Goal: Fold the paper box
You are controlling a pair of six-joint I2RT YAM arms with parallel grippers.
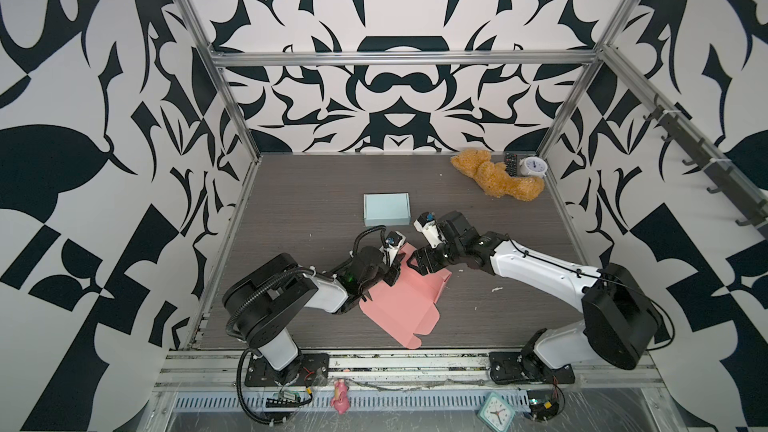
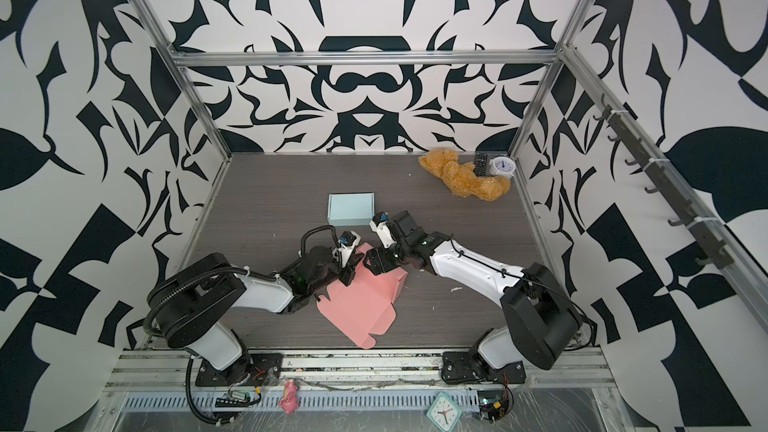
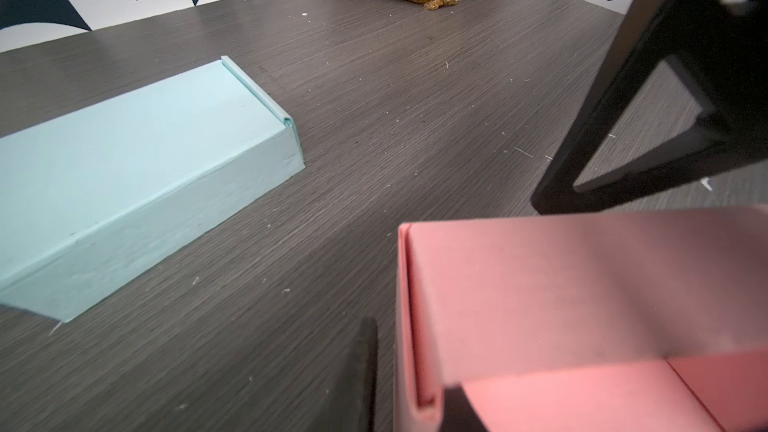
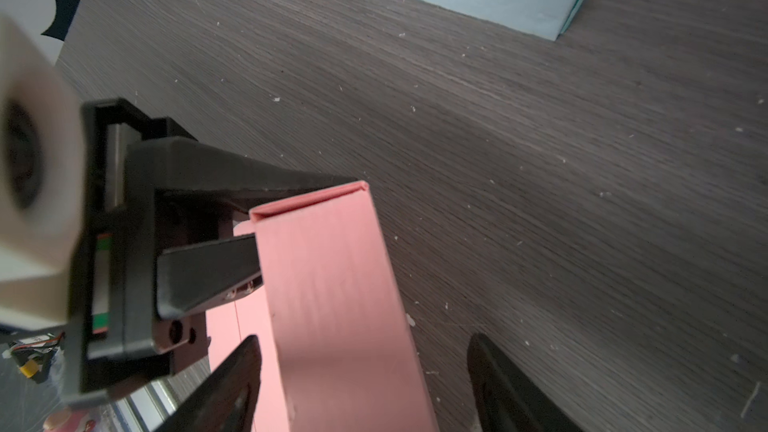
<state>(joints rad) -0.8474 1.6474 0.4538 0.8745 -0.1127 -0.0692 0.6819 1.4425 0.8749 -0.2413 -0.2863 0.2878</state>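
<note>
We see the pink paper box blank (image 1: pixel 399 305) near the front middle of the dark grey wood-grain table (image 1: pixel 291 201). It is partly folded. Most of the sheet lies flat, reaching toward the front edge, and a doubled-over wall stands at its far end. Another flap stands along its right side in both top views.

On the left gripper (image 3: pixel 409 384) the jaws are only slightly apart, straddling that standing wall at one end. In the left wrist view we see a sliver of table between the outer finger (image 3: pixel 365 367) and the pink card. We read that as released, not clamping. The inner finger sits right against the inside of the wall.

On the right gripper (image 4: pixel 361 342) the jaws are spread wide, one finger on either side of the same wall, further along it. Its outer finger (image 4: pixel 511 388) is clear of the card. The inner one is just beside it; we cannot tell whether it touches. It holds nothing.

Both grippers sit close together, nearly tip to tip, over the far end of the pink sheet.

A light blue closed paper box (image 1: pixel 386 209) sits just beyond, toward the back wall, apart from the pink one. A tan plush teddy bear (image 1: pixel 494 178) lies in the back right corner. A black remote control (image 1: pixel 510 163) and a white round alarm clock (image 1: pixel 534 166) are beside it.
</note>
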